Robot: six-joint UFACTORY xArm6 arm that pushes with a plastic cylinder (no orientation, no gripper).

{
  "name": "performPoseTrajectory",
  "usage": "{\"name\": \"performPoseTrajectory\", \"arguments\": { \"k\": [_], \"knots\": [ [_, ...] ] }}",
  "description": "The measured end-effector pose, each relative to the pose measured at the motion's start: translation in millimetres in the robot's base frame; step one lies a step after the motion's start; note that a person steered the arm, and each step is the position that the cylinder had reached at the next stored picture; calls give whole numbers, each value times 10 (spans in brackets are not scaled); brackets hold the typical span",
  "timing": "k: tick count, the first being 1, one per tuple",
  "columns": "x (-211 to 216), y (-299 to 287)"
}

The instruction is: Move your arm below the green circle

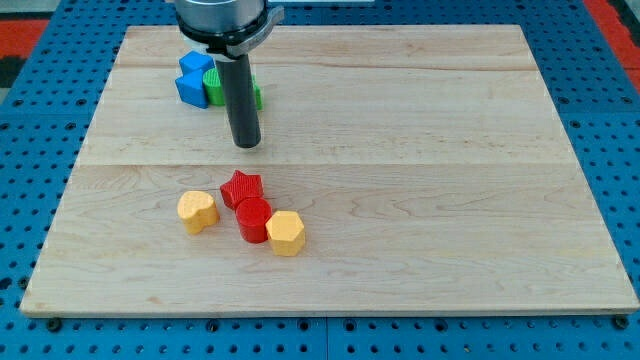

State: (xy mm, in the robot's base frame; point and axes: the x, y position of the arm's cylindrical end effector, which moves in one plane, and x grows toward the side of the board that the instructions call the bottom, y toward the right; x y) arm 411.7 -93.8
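Note:
The green circle (214, 88) sits near the view's top left, between a blue block (190, 89) on its left and a green star (255, 95) on its right, which the rod mostly hides. Another blue block (193, 62) lies just above them. My tip (246, 143) rests on the board below and slightly right of the green circle, a short gap under the green star. The rod crosses in front of the green blocks.
Lower on the board lie a red star (241, 187), a red cylinder (253, 219), a yellow heart (197, 211) and a yellow hexagon (285, 233). The wooden board (420, 180) is framed by blue pegboard.

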Motion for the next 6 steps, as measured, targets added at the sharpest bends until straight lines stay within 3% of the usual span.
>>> {"name": "performPoseTrajectory", "arguments": {
  "k": [3,6],
  "knots": [
    [0,-32],
    [0,-420]
  ]
}}
